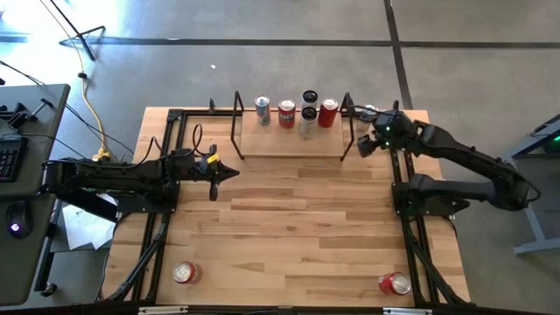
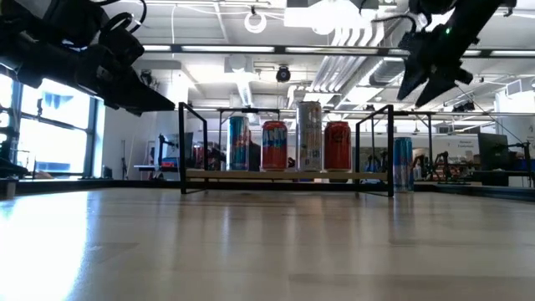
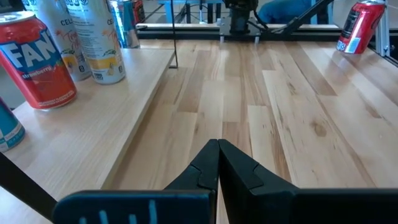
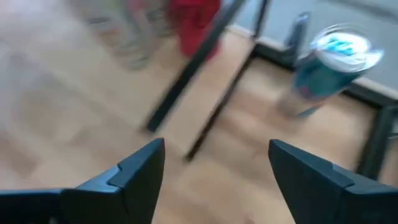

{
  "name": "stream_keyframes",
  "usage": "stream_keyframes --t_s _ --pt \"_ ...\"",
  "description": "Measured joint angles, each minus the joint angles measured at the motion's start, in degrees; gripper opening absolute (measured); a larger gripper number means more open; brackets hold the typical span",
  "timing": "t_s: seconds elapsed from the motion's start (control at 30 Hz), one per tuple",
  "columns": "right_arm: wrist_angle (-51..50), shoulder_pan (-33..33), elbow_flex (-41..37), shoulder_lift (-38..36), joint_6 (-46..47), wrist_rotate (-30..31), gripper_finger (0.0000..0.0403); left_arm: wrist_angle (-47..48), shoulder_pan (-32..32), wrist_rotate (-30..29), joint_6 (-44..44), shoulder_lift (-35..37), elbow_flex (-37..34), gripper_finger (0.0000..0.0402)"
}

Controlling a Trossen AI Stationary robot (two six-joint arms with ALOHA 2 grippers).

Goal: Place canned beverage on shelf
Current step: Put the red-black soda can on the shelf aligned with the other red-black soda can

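On the wooden tabletop (image 1: 297, 219), the shelf (image 1: 289, 143) carries five cans. The blue can (image 4: 329, 68) stands just outside its right frame, ahead of the right gripper (image 4: 214, 165), jaws spread, empty. The left gripper (image 1: 229, 172) hovers mid-table, jaws clenched.

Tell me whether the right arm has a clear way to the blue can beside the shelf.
Probably yes. The right gripper hangs near the blue can with jaws open; the can stands outside the shelf frame, with nothing between them.
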State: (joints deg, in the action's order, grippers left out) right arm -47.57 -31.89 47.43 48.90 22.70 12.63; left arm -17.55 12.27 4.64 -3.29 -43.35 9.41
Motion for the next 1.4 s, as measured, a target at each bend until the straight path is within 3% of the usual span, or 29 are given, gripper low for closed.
stream_keyframes --t_s 0.17,0.47,0.53,0.73,1.0,1.27,1.4 --pt "-11.7 8.1 7.7 0.6 5.5 -3.1 0.0241 1.3 0.0 0.0 -0.4 0.0 0.0 0.0000" --pt "-22.2 36.3 16.2 10.1 20.5 1.3 0.0028 1.7 0.0 0.0 -0.4 0.0 0.0 0.0000" --pt "-24.9 41.9 18.3 14.3 24.1 2.2 0.0009 1.8 0.0 0.0 -0.8 0.0 0.0 0.0000" --pt "-34.5 56.9 28.1 27.1 42.2 1.3 0.0036 2.6 0.0 0.2 -1.5 0.0 0.0 0.0000" --pt "-40.8 74.4 43.2 42.2 69.6 -7.2 0.0070 3.7 0.0 0.2 -1.5 0.0 0.0 0.0000" --pt "-42.4 84.1 53.5 53.9 93.3 -12.9 0.0188 4.4 0.0 0.3 -2.4 0.0 0.0 0.0000" --pt "-42.4 87.9 54.5 57.2 103.6 -20.7 0.0246 4.4 -0.3 0.3 -3.4 0.0 0.0 0.0000"
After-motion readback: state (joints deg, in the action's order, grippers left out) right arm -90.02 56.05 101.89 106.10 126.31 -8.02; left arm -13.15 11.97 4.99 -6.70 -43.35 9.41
